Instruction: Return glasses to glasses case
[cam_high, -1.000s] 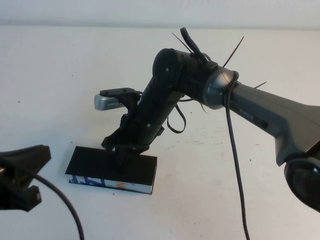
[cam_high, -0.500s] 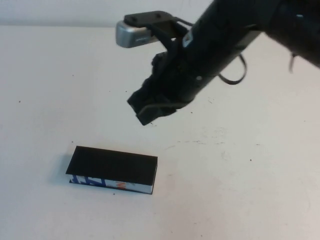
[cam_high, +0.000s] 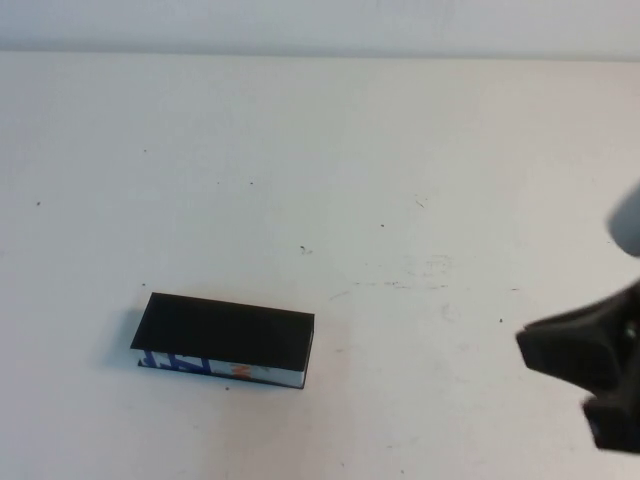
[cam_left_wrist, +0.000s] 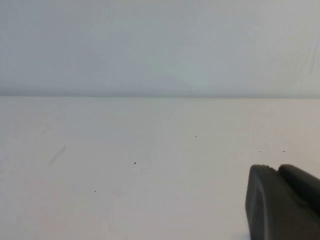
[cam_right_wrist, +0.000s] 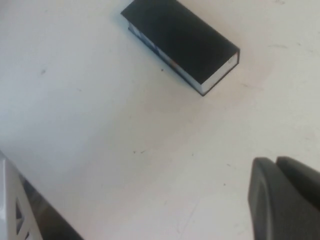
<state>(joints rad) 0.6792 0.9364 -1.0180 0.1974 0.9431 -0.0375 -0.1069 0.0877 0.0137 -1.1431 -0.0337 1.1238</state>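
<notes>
The glasses case lies closed on the white table, left of middle near the front, a black box with a blue, white and orange strip along its front edge. It also shows in the right wrist view. The glasses are out of view. My right gripper is at the right edge, well clear of the case; in its wrist view the fingers are together and hold nothing. My left gripper is out of the high view; its fingers are together over bare table, holding nothing.
The white table runs to a pale back wall. A table edge with a white frame below it shows in the right wrist view.
My right arm lifted off the case, swung up and back, and now sits at the right edge. My left gripper has left the high view. The case has not moved.
</notes>
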